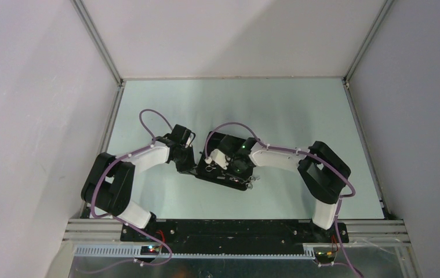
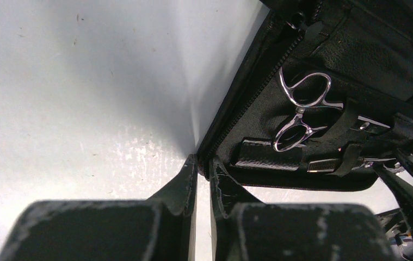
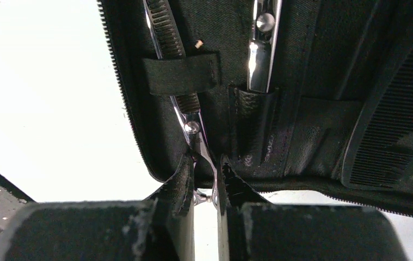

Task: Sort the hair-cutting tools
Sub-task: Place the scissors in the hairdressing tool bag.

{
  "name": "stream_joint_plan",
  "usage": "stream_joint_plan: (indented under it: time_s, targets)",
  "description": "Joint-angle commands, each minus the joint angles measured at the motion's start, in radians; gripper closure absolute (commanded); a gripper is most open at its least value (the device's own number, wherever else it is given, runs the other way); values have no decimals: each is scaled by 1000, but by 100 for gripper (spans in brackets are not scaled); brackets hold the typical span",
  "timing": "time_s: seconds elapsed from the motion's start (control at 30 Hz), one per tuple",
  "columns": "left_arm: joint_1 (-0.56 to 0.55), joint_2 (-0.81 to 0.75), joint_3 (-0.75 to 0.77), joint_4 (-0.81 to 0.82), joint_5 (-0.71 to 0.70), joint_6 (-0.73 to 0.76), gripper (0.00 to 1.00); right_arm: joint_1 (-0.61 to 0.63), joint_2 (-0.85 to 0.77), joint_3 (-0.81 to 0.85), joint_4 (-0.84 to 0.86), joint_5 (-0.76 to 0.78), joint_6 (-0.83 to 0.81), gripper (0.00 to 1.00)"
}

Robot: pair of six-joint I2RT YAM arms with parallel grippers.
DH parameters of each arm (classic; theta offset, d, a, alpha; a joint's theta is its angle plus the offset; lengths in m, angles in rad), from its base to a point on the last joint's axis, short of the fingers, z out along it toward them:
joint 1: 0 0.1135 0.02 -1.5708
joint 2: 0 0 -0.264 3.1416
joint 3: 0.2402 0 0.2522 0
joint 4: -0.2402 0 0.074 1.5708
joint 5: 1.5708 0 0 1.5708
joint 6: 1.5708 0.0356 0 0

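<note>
The right gripper (image 3: 205, 168) is pinching silver scissors (image 3: 192, 128) strapped inside the open black case (image 3: 313, 125); the left gripper (image 2: 203, 163) is narrowly clamping the case's edge.

Left arm (image 1: 142, 159), right arm (image 1: 281, 157) bent inward toward centre. Left hand (image 2: 203, 163) fingers nearly together. Right hand (image 3: 205, 163) fingers pinched close.

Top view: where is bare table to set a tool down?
Free: table behind the case up to the back wall, and right of it toward the right arm. Crowded: centre, where left gripper and right gripper meet the case.
</note>
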Motion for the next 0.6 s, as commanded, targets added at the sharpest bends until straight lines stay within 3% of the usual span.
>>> stream_joint_plan:
  time_s: [0.0, 0.3, 0.57]
  targets:
    - [-4, 3, -5, -25, -15, 27, 99, 73, 45, 15, 23, 72, -30, 100]
    - [-3, -1, -27, -2, 23, 11, 99, 104, 93, 89, 30, 106, -31, 100]
    - [-4, -5, -42, 5, 33, 1, 99, 94, 132, 134, 18, 97, 65, 100]
